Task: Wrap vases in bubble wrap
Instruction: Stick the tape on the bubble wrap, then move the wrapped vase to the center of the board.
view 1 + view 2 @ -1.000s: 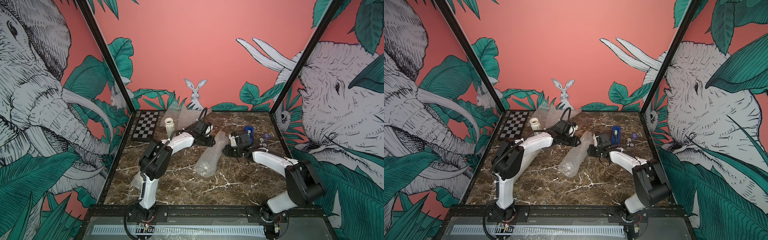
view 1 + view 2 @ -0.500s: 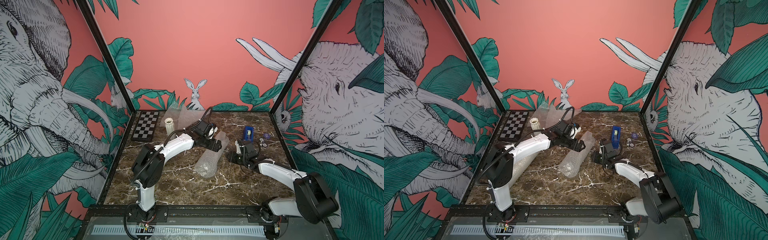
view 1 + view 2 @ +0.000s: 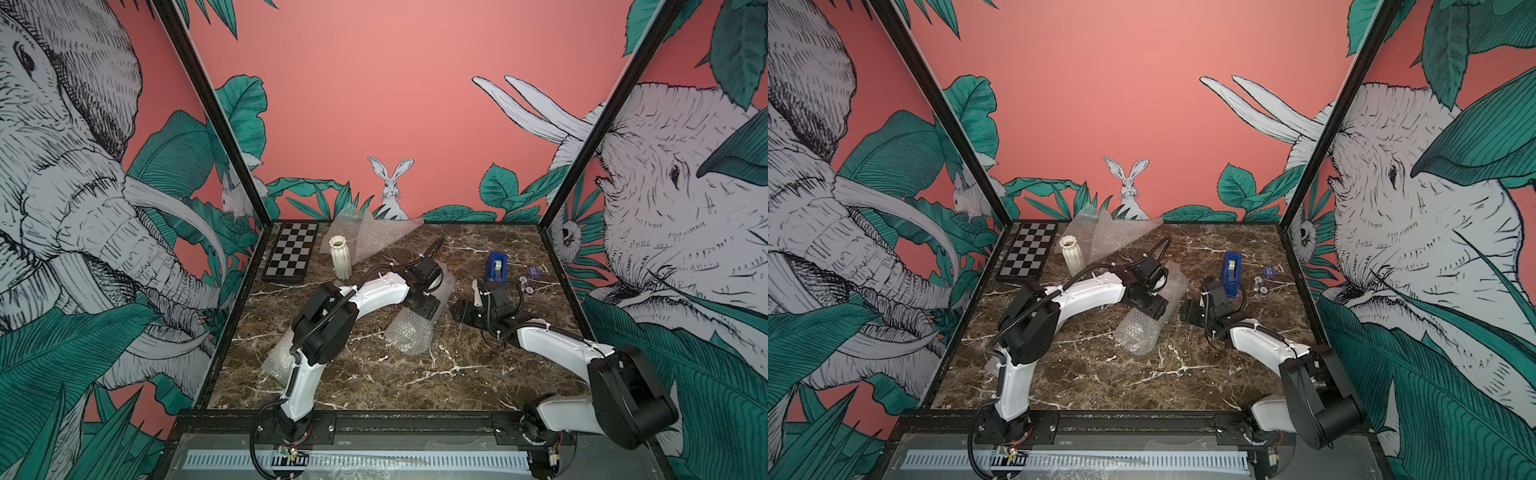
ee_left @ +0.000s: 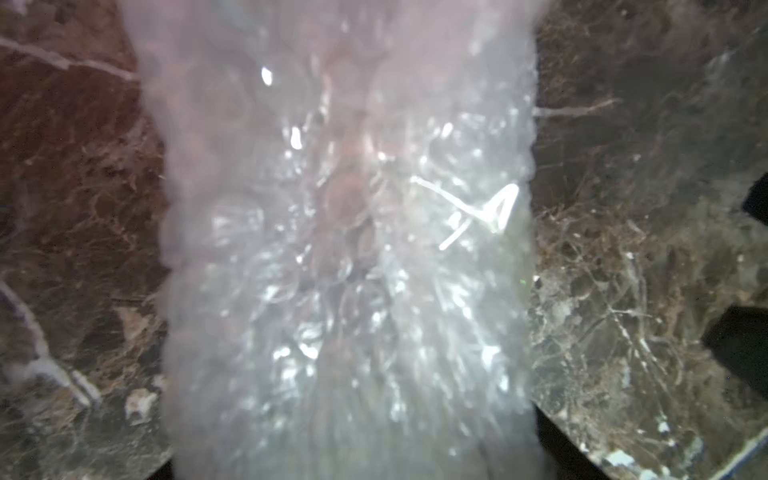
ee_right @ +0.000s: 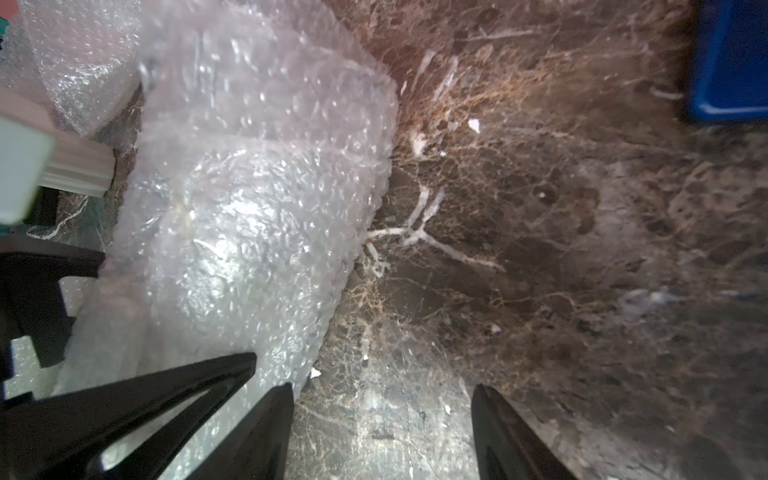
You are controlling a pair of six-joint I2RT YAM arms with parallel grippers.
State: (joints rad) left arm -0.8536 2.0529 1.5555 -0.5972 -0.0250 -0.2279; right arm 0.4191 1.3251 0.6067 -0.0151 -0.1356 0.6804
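Note:
A white fluted vase (image 3: pixel 340 257) (image 3: pixel 1073 257) stands upright at the back left, and its ribbed side also shows in the right wrist view (image 5: pixel 79 170). A long roll of bubble wrap (image 3: pixel 413 332) (image 3: pixel 1142 332) (image 5: pixel 249 232) lies mid-table; what is inside it is hidden. My left gripper (image 3: pixel 424 307) (image 3: pixel 1148 307) sits low over the roll, which fills its wrist view (image 4: pixel 349 249) and covers the fingers. My right gripper (image 3: pixel 465 313) (image 5: pixel 382 415) hovers just right of the roll, open, with only bare marble between its fingertips. Loose bubble wrap sheets (image 3: pixel 374 232) lean at the back.
A chequered board (image 3: pixel 291 257) lies in the back left corner. A blue tape dispenser (image 3: pixel 496 268) (image 5: pixel 731 62) and small round discs (image 3: pixel 528 278) are at the back right. Another bubble-wrapped bundle (image 3: pixel 280 359) lies beside the left arm's lower links.
My left gripper has slid along the roll from its far end toward the front. The right gripper has drawn back from the roll's far end and spread its jaws wider.

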